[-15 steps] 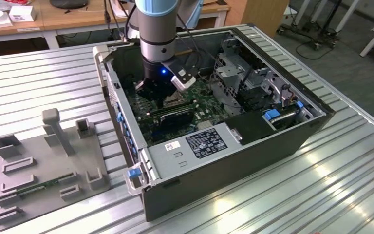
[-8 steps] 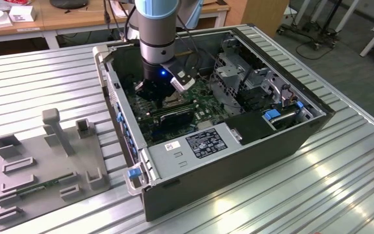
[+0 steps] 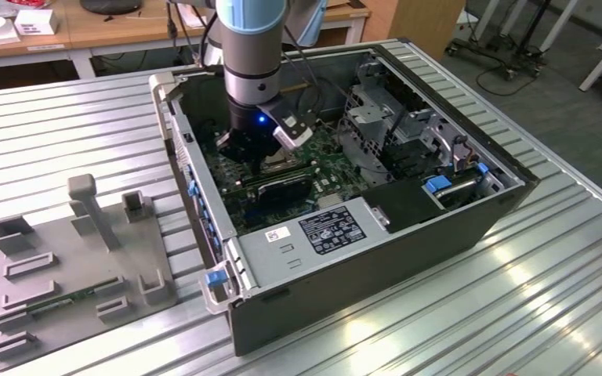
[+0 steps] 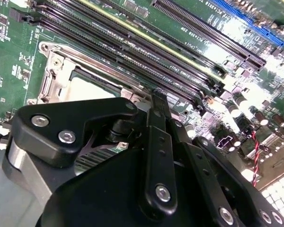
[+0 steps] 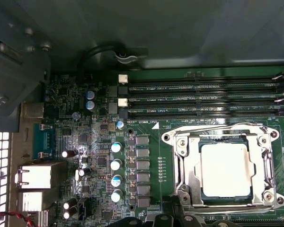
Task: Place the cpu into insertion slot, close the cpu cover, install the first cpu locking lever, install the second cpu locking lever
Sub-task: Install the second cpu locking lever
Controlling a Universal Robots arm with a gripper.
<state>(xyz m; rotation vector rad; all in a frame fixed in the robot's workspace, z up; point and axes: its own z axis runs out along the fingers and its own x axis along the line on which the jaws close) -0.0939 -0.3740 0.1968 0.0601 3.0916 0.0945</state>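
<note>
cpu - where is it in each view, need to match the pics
Exterior view: hidden under the gripper inside the case.
First wrist view: cpu seated in the insertion slot, cpu cover framing it.
Second wrist view: pale patch just past the gripper's linkage.
Shared landmark: the black memory slots.

Grey-blue arm [image 3: 247, 47], black screwed pincer [image 4: 156, 101].

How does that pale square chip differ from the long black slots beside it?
The small square silver-grey cpu is pale and flat; the long black memory slots are dark and narrow. The cpu sits framed by the silvery metal cpu cover; the slots lie bare. Both are on the green motherboard.
</note>
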